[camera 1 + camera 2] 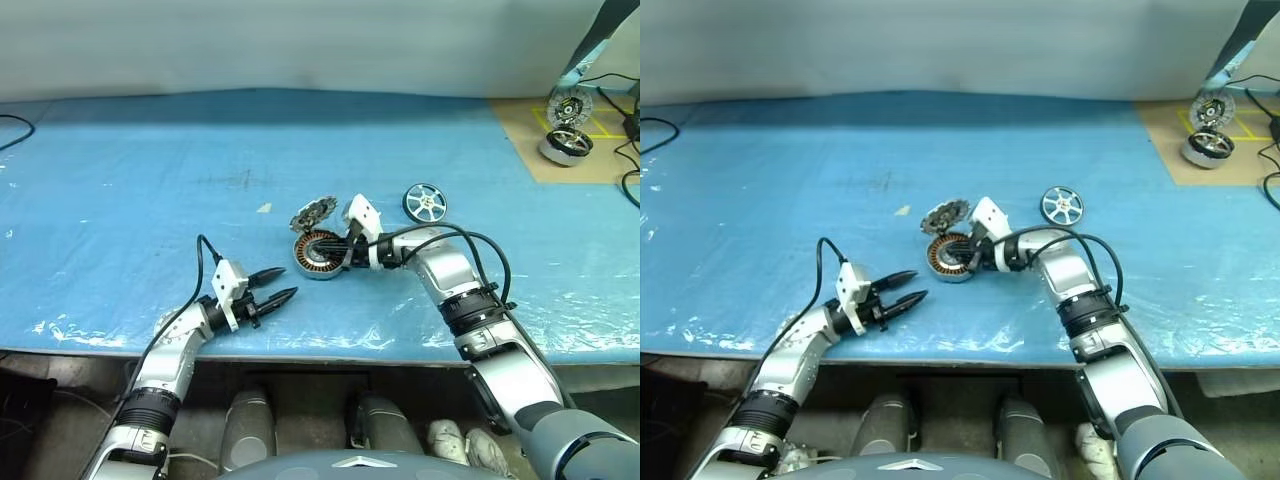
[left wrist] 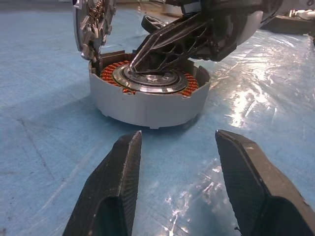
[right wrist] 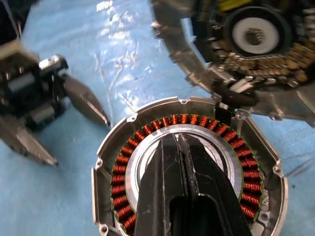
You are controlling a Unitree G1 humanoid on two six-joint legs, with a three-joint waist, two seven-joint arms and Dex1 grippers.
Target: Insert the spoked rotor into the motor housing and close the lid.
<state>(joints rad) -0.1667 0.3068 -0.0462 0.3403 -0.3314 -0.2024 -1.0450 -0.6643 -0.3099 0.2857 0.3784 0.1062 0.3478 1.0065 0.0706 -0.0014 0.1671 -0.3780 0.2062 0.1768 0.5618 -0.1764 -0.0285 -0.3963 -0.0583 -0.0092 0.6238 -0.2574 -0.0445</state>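
I see the spoked rotor lying flat on the blue table cover, to the right of and a little farther than the motor housing, apart from it and untouched. I judge it light, rigid and smooth: best pinched across the dark rim or by one spoke, since the thin flat wheel leaves little to grip from above and could skate on the glossy cover. The housing sits near the table's middle, copper windings showing, its toothed lid tipped up open on the far side and still joined at the rim. The housing looks heavier and stiff; the windings should not be scraped. My right gripper is closed, holding nothing, its tips pressed together over the housing's silver centre hub, the arm reaching in from the right and angled downward. My left gripper is near and to the left of the housing, level, fingers apart and empty, aimed toward it.
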